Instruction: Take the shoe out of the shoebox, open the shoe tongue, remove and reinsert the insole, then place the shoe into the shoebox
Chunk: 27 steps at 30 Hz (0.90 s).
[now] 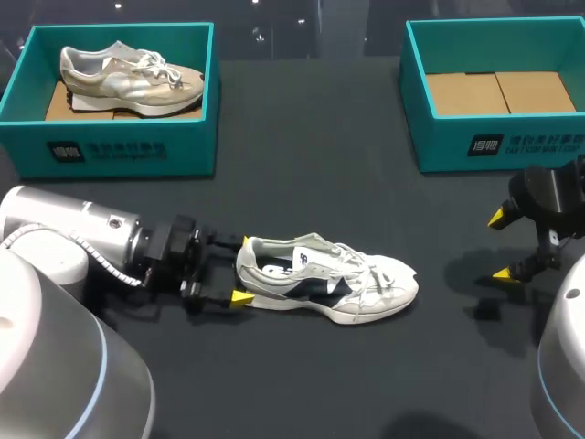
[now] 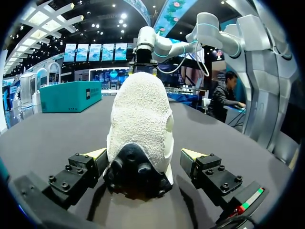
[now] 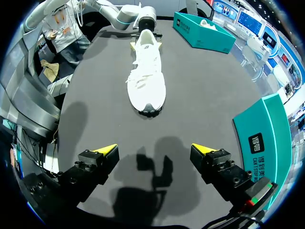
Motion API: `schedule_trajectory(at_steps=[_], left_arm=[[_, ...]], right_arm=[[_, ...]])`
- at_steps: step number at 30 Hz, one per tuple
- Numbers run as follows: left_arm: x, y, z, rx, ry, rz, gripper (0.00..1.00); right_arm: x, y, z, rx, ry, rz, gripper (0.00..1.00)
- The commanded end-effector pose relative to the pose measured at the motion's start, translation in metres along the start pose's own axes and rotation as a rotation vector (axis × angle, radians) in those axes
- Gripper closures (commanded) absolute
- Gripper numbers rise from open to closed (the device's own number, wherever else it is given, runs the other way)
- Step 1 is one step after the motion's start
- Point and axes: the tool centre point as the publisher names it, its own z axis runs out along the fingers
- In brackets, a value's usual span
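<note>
A white low-top sneaker with navy side panels (image 1: 329,288) is seen lying on the dark worktop (image 1: 302,183), out of any box, a little toward 6 o'clock from the worktop's middle in the head view. Its heel is turned to 9 o'clock and its toe to 3 o'clock.

The left arm (image 1: 73,233) is brought in low from 9 o'clock. Its jaws are spread, and the heel is straddled by the yellow fingertips (image 2: 95,153). A clear gap is seen at one tip, so nothing is gripped.

The right arm (image 1: 548,197) is held at 3 o'clock, well apart from the toe. Its jaws are wide open over bare worktop, and nothing is held in them.

A teal cardboard shoebox holding a beige trainer (image 1: 128,151) stands at 10 o'clock. A second teal shoebox with a bare cardboard floor (image 1: 512,146) stands at 2 o'clock.

The taking-out step is judged done, and the opening of the shoe tongue (image 3: 145,47) appears to be the step in hand. For the next move, the heel would probably need to be clamped by the left jaws so that the sneaker is steadied. The right jaws would have to be carried toward 9 o'clock, over the laces, so that the tongue's edge can be pinched and drawn up and forward. The insole is partly visible.
</note>
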Motion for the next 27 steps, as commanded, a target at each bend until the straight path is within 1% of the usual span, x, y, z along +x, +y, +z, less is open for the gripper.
schedule_trajectory(at_steps=[1,14,24,25,26,27], left_arm=[[-0.004,0.000,0.010,0.006,0.003,0.002,0.00],[-0.005,-0.002,0.028,0.018,0.023,-0.002,0.00],[-0.005,0.003,0.039,0.000,0.029,-0.009,0.00],[-0.005,0.004,0.040,-0.003,0.028,-0.009,0.32],[-0.005,0.004,0.041,-0.004,0.028,-0.010,0.57],[-0.005,0.005,0.041,-0.006,0.027,-0.010,0.77]], right_arm=[[0.002,0.000,0.001,0.002,-0.003,0.000,0.00],[0.002,0.000,0.001,0.002,-0.003,0.000,0.00],[0.002,0.000,0.001,0.002,-0.003,0.000,0.00],[0.002,0.000,0.001,0.002,-0.003,0.000,0.00],[0.002,0.000,0.001,0.002,-0.003,0.000,0.00],[0.002,0.000,0.001,0.002,-0.003,0.000,0.00]])
